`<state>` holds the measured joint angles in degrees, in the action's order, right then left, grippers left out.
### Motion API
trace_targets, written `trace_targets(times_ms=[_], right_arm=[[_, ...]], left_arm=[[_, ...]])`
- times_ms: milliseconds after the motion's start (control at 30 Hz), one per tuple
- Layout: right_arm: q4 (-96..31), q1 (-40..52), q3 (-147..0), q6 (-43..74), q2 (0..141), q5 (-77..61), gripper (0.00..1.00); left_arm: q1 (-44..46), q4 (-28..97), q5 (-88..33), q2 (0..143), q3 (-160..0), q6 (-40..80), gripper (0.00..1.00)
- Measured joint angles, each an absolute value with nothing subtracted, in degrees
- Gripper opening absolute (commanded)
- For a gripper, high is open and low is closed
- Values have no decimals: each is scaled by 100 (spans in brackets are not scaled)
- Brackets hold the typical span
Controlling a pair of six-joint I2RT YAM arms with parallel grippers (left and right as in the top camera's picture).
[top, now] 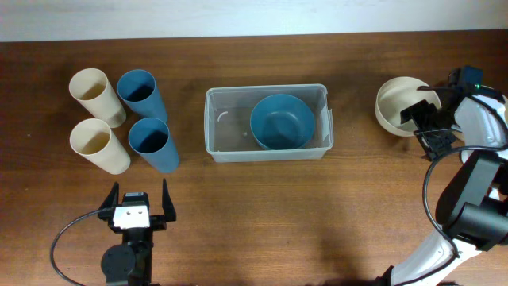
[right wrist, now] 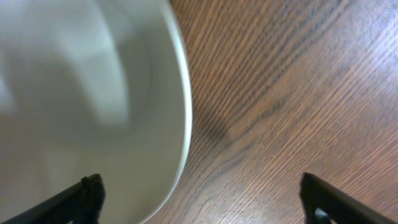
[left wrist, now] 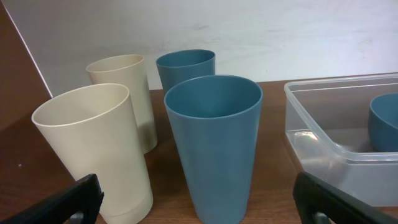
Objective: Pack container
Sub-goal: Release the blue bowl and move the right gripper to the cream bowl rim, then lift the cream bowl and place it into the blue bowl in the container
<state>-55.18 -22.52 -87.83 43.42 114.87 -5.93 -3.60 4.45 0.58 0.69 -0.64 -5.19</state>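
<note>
The clear plastic container [top: 226, 119] sits mid-table with a blue bowl [top: 282, 121] inside its right half. It also shows at the right of the left wrist view [left wrist: 323, 134], with the blue bowl [left wrist: 384, 121] in it. A cream bowl [top: 397, 107] stands at the far right. My right gripper [top: 421, 121] is open at that bowl's right rim. In the right wrist view the cream bowl's [right wrist: 81, 93] rim lies between the open fingers [right wrist: 202, 199]. My left gripper [top: 136, 205] is open and empty near the front edge, short of the cups.
Two cream cups [top: 97, 95] [top: 99, 144] and two blue cups [top: 143, 94] [top: 153, 144] stand upright at the left. In the left wrist view the near blue cup [left wrist: 214, 143] and near cream cup [left wrist: 93, 146] stand just ahead of the fingers [left wrist: 199, 202].
</note>
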Motion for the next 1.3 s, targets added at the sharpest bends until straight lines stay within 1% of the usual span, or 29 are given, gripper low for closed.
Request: trace_targets(times_ms=[100,233,367,400,433,500,533,600,633,667,800,1000,1133,1300], right_arm=[[-5511,-2252,-8781,4357,11493,-591,91],[-5247,-2252,-8705,4359,11502,-591,85],[-4982,-2252,-8562,4359,11513,-591,84],[-4919,-2252,-8527,4357,11515,-591,83],[-4899,-2252,-8512,4357,11520,-591,74],[-4853,-2252,-8503,4388,11537,-593,50],[-4834,-2252,-8503,4381,11546,-596,35],[-4829,-2252,-8503,4392,11546,-593,18],[-4823,-2252,-8503,4442,11546,-615,8],[-4807,-2252,-8503,4449,11546,-635,4],[-4838,-2252,-8499,4497,11546,-790,4],[-5304,-2231,-8794,4340,11546,-1177,4],[-5951,-2130,-9708,4121,11542,-1304,4],[-6967,-1710,-11651,3682,11467,-1494,4]], left_arm=[[-360,445,58,69,-64,-519,100],[-360,445,58,69,-64,-519,100],[-360,445,58,69,-64,-519,100],[-360,445,60,69,-64,-519,100],[-360,445,58,69,-64,-519,100],[-360,445,58,69,-64,-519,100],[-360,445,58,69,-64,-519,100],[-360,445,60,69,-64,-519,100],[-360,445,58,69,-64,-519,100],[-360,445,58,69,-64,-519,100],[-360,445,58,69,-64,-519,100],[-360,445,58,69,-64,-519,100],[-360,445,60,69,-64,-519,100],[-360,445,58,69,-64,-519,100]])
